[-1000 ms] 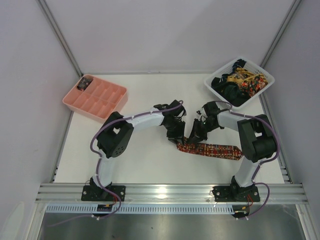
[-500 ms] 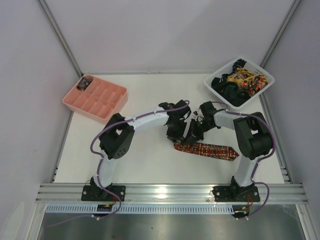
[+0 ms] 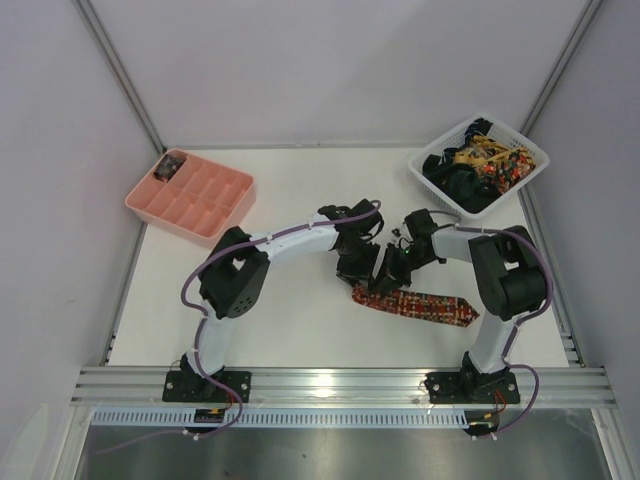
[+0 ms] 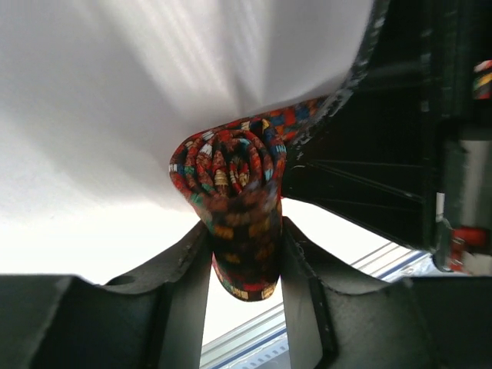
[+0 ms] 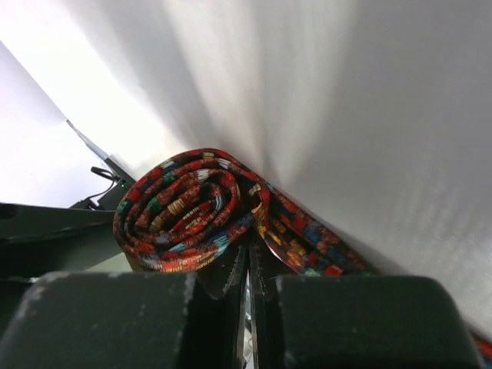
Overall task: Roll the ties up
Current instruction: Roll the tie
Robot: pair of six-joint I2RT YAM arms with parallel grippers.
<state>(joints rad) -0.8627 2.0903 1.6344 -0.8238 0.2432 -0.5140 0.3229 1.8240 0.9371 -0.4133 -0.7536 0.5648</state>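
Observation:
A tie with a red, orange and blue pattern lies mid-table, its flat tail running right. Its left end is wound into a roll. My left gripper has the roll between its fingers, both touching it, in the left wrist view. From the other side my right gripper is shut. In the right wrist view its tips press into the crease where the roll meets the tail. More ties fill the basket.
A white lattice basket stands at the back right corner. At the back left is a pink compartment tray with one small dark thing in a corner cell. A metal rail runs along the near edge by the arm bases.
The left jaws have widened a little around the roll. Both wrists shifted slightly, and the tie's tail end has swung a bit toward the near edge.

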